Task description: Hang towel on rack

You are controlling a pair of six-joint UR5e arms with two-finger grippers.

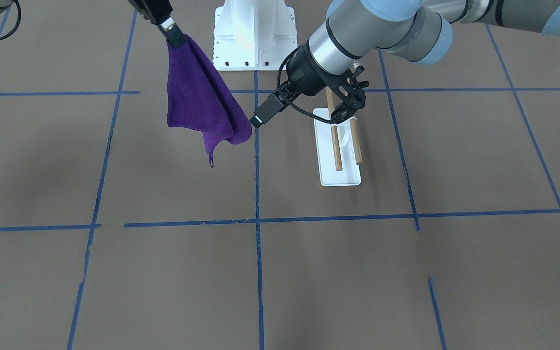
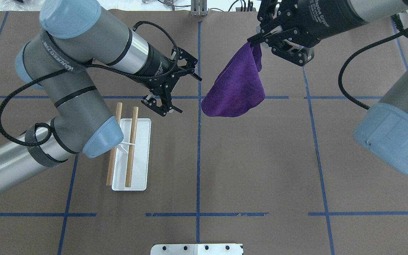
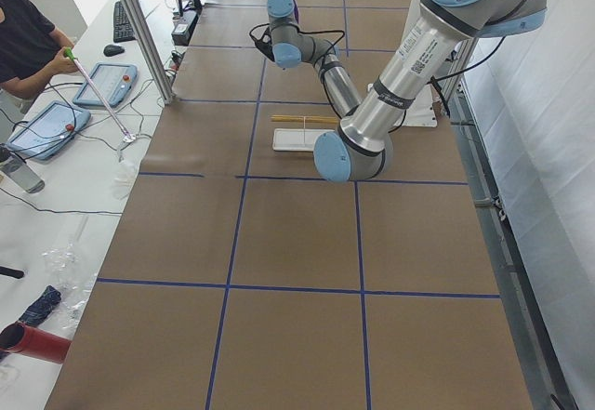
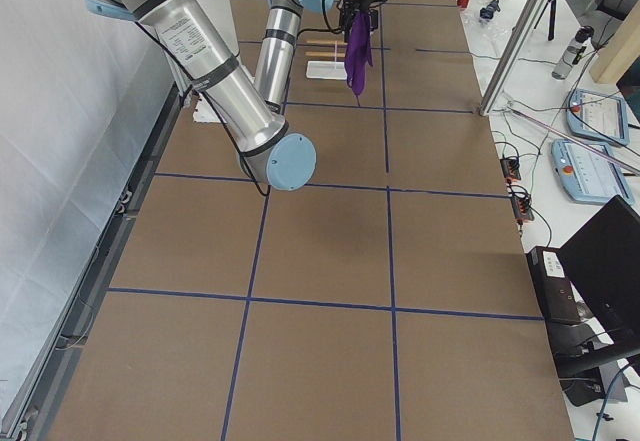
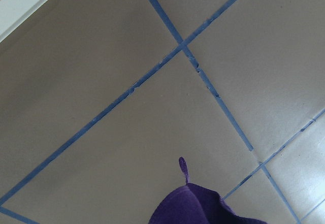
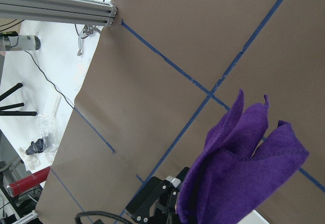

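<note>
Step in hand, as judged: bring the hanging towel (image 2: 236, 88) across to the rack (image 2: 142, 141) and give it a second hold so it can be spread over the dowels. The right tool (image 2: 251, 42) is pressed together on one upper corner of the cloth. The rest hangs below it in loose folds, with the loop tag (image 1: 211, 159) at the lowest point and apart from the counter (image 2: 260, 170). The left tool (image 2: 188, 94) is spread and holds nothing. Its open side faces the towel's near edge, just beside the cloth and not touching it. To do the step well, take a free edge or corner high enough that the two holds draw the cloth flat. Close only once cloth lies between the fingers. Keep the hem lifted above the dowels during the transfer, then lower it evenly across both. The rack stands on the counter on the robot's left, partly under the left arm, with the towel to its right beyond the centre tape line (image 2: 198, 152).
</note>
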